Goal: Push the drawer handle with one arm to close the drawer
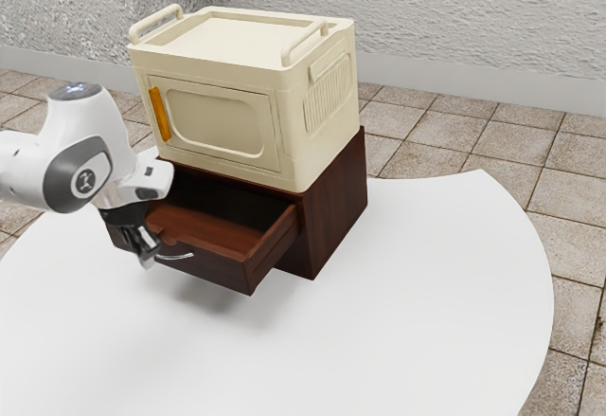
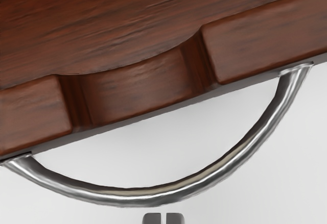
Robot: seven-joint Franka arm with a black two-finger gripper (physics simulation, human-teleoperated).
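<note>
The round white table (image 1: 407, 321) carries a cream storage cabinet (image 1: 284, 94), set atop a dark wooden drawer unit (image 1: 336, 203) toward the far side; its weight probably helps keep the unit steady under a push. The white robot arm (image 1: 80, 155) comes in from the exterior view's left, apparently so placed to press the drawer back toward the far right. The wooden drawer (image 1: 222, 266) stands well out toward the near left, its inside exposed, so closing it remains to be done. Its curved metal handle (image 2: 143, 198) is on the near face, below the scooped notch (image 2: 138, 83) in the front's upper edge. The black two-finger gripper (image 1: 147, 255) points down just beside the handle's outer curve, the side a closing push would need. Its fingers are pressed together with only a thin slit between them, pinching nothing: a blunt tip seems enough for pushing, though it could slip off the rounded bar. A narrow gap appears to separate fingertips and handle.
</note>
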